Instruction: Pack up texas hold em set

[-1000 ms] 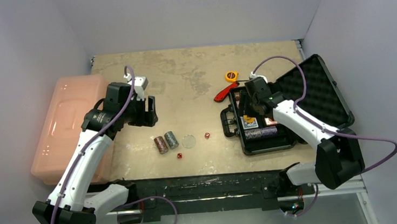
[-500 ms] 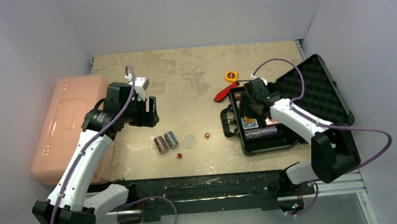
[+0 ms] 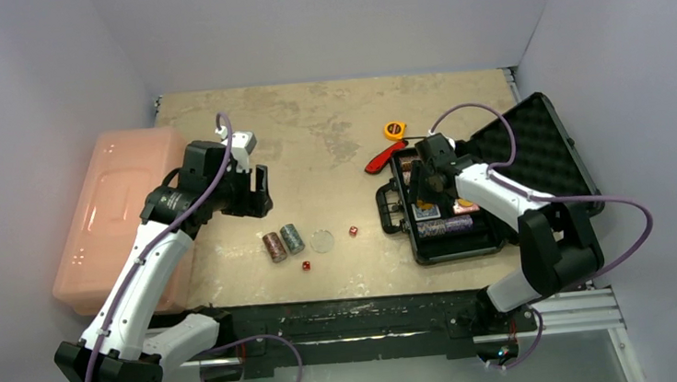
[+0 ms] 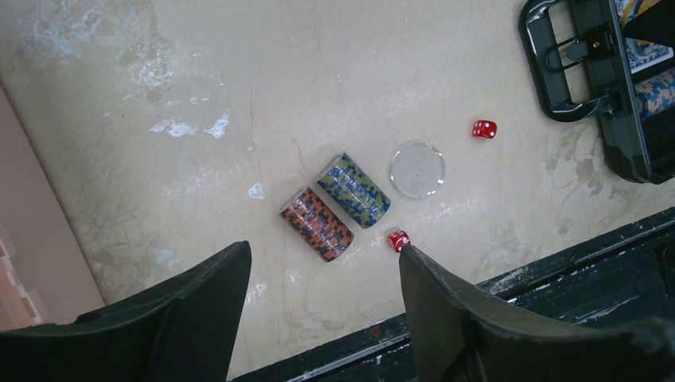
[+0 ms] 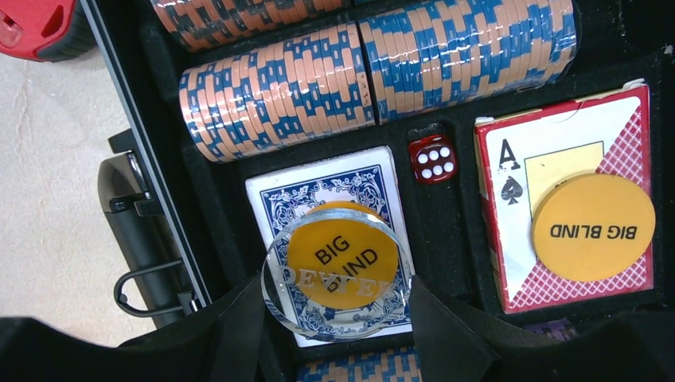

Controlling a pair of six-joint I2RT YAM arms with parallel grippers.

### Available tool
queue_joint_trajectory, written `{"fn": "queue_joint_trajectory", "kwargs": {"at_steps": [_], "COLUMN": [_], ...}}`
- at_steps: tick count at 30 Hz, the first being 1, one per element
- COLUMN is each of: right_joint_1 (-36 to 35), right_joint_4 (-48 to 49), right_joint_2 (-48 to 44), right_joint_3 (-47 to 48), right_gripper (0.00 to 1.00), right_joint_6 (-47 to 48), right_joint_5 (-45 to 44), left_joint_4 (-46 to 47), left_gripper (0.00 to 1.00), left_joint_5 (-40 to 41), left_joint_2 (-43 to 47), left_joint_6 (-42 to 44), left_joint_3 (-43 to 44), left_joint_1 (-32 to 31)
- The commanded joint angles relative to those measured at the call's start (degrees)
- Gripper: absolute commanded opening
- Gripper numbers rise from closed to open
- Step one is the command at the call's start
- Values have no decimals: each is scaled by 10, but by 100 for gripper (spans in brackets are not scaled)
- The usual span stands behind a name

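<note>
Case: the black hard case [image 3: 458, 249] is laid open on the table [image 3: 329, 127]. Its egg-crate foam lid [image 3: 540, 159] is stood back on the side away from the handle [image 3: 390, 212].
Chips in the case: orange-and-blue chip rolls [image 5: 278, 99] are laid in rows along the case's far side.
Cards in the case: a blue-backed deck [image 5: 334, 177] and a red-backed deck [image 5: 517, 159] with an ace of spades shown are seated side by side. A boxed die [image 5: 432, 159] is seated between them.
Marker: a yellow disc [image 5: 593, 227] lettered "BIG BLIND" is laid flat on the red-backed deck.
Right arm: the right gripper [image 5: 334, 298] is held low inside the case, above the blue-backed deck. A clear dealer disc [image 5: 338, 263] is pinched edge to edge by its jaws, and yellow "BIG BLIND" lettering is seen through it.
Outside the case, handle side: a red-and-black chip roll [image 4: 317, 224] and a green-and-blue chip roll [image 4: 354, 190] are laid side by side. A loose clear disc [image 4: 417, 169] is laid just beside them, towards the case.
Loose dice: the near-handle die [image 4: 484, 129] is found between that disc and the handle. The second die [image 4: 399, 240] is found just beside the green-and-blue chip roll.
Left arm: the left gripper [image 4: 322, 249] is hung above the two loose rolls, well apart from the case. Its jaws are spread wide and nothing is held.
Other items: a yellow tape measure [image 3: 393, 131] and a red-handled tool [image 3: 376, 160] are found by the case's far handle-side corner. A pink bin [image 3: 105, 211] is found well apart from the case, beyond the left arm.
</note>
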State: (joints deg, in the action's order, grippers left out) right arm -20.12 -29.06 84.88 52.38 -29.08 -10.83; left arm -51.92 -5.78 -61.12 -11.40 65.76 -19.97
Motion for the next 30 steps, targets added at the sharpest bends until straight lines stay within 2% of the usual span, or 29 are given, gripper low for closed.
{"fn": "queue_joint_trajectory", "kwargs": {"at_steps": [1, 6, 11, 13, 18, 20, 25, 30], "right_joint_1": [3, 3, 4, 3, 3, 4, 4, 4], "right_joint_4": [21, 22, 28, 29, 34, 34, 30, 13], "right_joint_2": [2, 7, 9, 9, 6, 2, -11, -32], "right_joint_3": [19, 22, 22, 22, 21, 22, 25, 38], "right_gripper": [26, 26, 31, 37, 64, 71, 86, 90], "right_joint_6": [1, 0, -4, -7, -6, -5, -5, -1], "right_joint_5": [8, 4, 3, 1, 4, 6, 4, 1], "left_joint_4": [16, 16, 16, 16, 16, 16, 16, 16], "left_gripper": [68, 68, 68, 68, 68, 68, 68, 68], "left_joint_5": [-6, -4, -3, -3, -1, 0, 1, 2], "left_joint_2": [0, -4, -5, -5, -5, -5, -6, -6], "left_joint_6": [3, 3, 3, 3, 3, 3, 3, 3], "left_joint_3": [1, 0, 0, -1, -1, -1, -1, -1], "left_joint_1": [-2, -2, -2, -3, -3, -3, -3, -3]}}
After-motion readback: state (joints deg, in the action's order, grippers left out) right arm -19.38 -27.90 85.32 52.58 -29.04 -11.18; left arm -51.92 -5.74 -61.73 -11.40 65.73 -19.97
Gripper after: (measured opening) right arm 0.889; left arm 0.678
